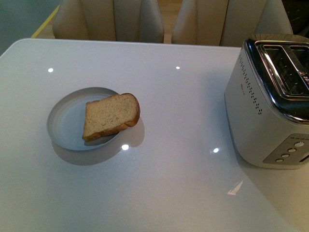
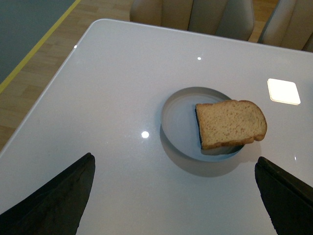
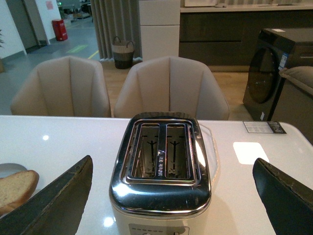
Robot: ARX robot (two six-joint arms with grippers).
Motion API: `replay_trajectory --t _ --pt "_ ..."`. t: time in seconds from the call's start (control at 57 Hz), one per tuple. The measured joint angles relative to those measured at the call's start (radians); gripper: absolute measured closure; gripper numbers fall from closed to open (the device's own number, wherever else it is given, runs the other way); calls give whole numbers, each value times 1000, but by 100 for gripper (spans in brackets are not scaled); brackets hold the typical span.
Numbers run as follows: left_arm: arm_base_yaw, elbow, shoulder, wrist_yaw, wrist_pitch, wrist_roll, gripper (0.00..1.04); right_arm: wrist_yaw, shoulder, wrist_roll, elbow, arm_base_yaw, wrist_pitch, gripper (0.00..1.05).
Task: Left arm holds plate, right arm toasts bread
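A slice of brown bread (image 1: 111, 116) lies on the pale grey plate (image 1: 65, 118) on the white table, its rounded top hanging over the plate's right rim. In the left wrist view the bread (image 2: 230, 123) and plate (image 2: 178, 117) lie ahead of my left gripper (image 2: 176, 196), which is open, empty and short of the plate. My right gripper (image 3: 173, 196) is open and empty, above and in front of the silver toaster (image 3: 161, 166), whose two slots are empty. The toaster (image 1: 270, 101) stands at the table's right. Neither arm shows in the front view.
Beige chairs (image 1: 111, 19) stand along the table's far edge. The table's left edge and wooden floor (image 2: 29, 83) show in the left wrist view. The bread's end (image 3: 14, 188) shows at the edge of the right wrist view.
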Motion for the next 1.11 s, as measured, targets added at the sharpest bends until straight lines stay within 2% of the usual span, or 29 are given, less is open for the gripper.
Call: replay_trajectory --t 0.193,0.333,0.491,0.789,1.105 --pt "24 39 398 68 357 -38 7 0 0 0 0 0 0 9" --pt "45 111 799 110 639 -103 7 0 0 0 0 0 0 9" --pt "50 233 1203 101 815 -161 7 0 0 0 0 0 0 9" --pt "35 489 1728 39 821 -261 7 0 0 0 0 0 0 9" --pt "-24 681 1900 7 748 -290 7 0 0 0 0 0 0 9"
